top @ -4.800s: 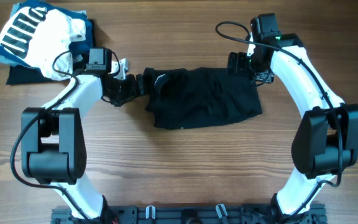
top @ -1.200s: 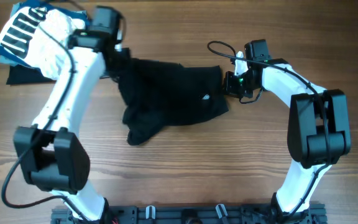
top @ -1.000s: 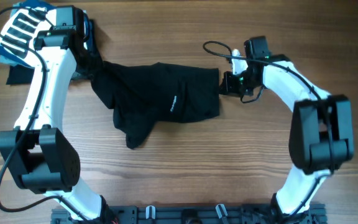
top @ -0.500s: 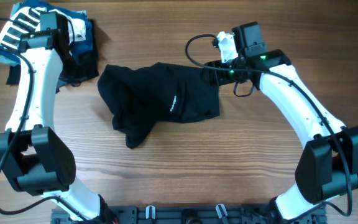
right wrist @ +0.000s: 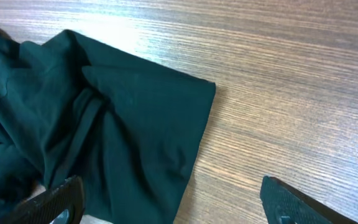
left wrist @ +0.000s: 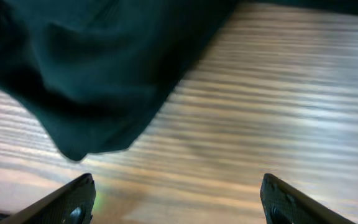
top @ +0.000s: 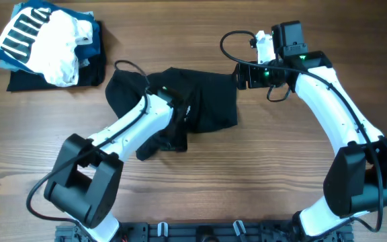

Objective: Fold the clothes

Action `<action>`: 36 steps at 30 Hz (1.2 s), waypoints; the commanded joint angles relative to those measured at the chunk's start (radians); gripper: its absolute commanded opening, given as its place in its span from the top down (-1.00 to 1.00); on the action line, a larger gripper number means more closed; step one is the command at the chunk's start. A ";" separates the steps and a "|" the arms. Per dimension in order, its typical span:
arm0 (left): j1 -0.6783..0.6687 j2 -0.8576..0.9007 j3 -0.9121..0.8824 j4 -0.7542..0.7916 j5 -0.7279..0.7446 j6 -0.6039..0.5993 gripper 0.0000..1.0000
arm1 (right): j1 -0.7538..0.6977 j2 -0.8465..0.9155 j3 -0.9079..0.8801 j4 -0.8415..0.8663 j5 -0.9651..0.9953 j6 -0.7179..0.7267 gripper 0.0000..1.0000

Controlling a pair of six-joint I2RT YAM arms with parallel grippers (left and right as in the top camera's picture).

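Note:
The black shirt (top: 207,101) lies crumpled in the middle of the table, with a small white logo mark (top: 187,111) showing. My left gripper (top: 175,134) hovers over the shirt's lower left part. In the left wrist view it (left wrist: 179,196) is open and empty above bare wood, with a black fold (left wrist: 73,74) just ahead. My right gripper (top: 242,75) is at the shirt's upper right edge. In the right wrist view it (right wrist: 173,196) is open and empty over the shirt's corner (right wrist: 104,124).
A pile of other clothes (top: 46,40) sits at the far left corner: a white garment and a blue-and-white striped one on top of dark ones. Bare wooden tabletop (top: 281,175) surrounds the shirt.
My left arm has swung from the pile at the far left down over the shirt's lower left part. My right gripper has moved slightly right and back. The shirt lies still.

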 commanded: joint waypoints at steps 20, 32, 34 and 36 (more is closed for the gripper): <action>0.111 -0.119 -0.075 0.153 0.028 -0.085 0.92 | -0.004 0.008 0.001 0.005 0.014 0.002 -0.85; 0.027 -0.019 -0.013 0.717 -0.107 -0.035 0.85 | -0.004 0.008 0.001 -0.004 0.014 0.003 -0.85; 0.028 0.044 -0.013 0.761 -0.117 -0.033 -0.89 | -0.004 0.008 0.001 -0.006 0.014 0.004 -0.85; 0.045 0.046 -0.009 0.744 -0.132 -0.032 -0.99 | -0.004 0.008 0.001 -0.005 0.014 0.004 -0.85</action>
